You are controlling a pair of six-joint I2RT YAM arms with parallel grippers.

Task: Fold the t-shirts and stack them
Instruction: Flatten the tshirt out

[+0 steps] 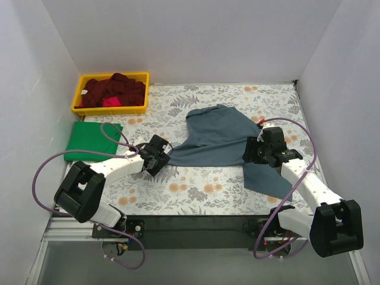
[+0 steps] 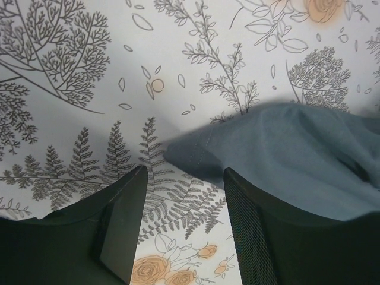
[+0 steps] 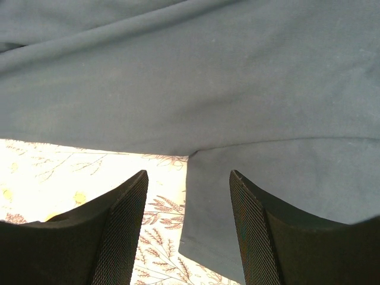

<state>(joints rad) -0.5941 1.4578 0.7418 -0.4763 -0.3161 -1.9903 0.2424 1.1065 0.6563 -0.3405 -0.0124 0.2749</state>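
Observation:
A slate-blue t-shirt [image 1: 217, 139] lies crumpled across the middle and right of the table, one part trailing toward the near right. My left gripper [image 1: 163, 155] sits at its left tip, open. In the left wrist view the shirt's corner [image 2: 297, 154] lies just ahead of the gripper [image 2: 185, 178], with only patterned cloth between the fingers. My right gripper [image 1: 254, 151] hovers open over the shirt's right side. The right wrist view shows blue fabric [image 3: 190, 77] and a hemmed flap below the gripper [image 3: 189, 178]. A folded green t-shirt [image 1: 92, 141] lies flat at the left.
A yellow bin [image 1: 113, 75] at the back left holds dark red shirts [image 1: 116, 89] and a pink one [image 1: 108, 102]. The floral table cloth [image 1: 196, 190] covers the table. White walls close in the left, back and right sides.

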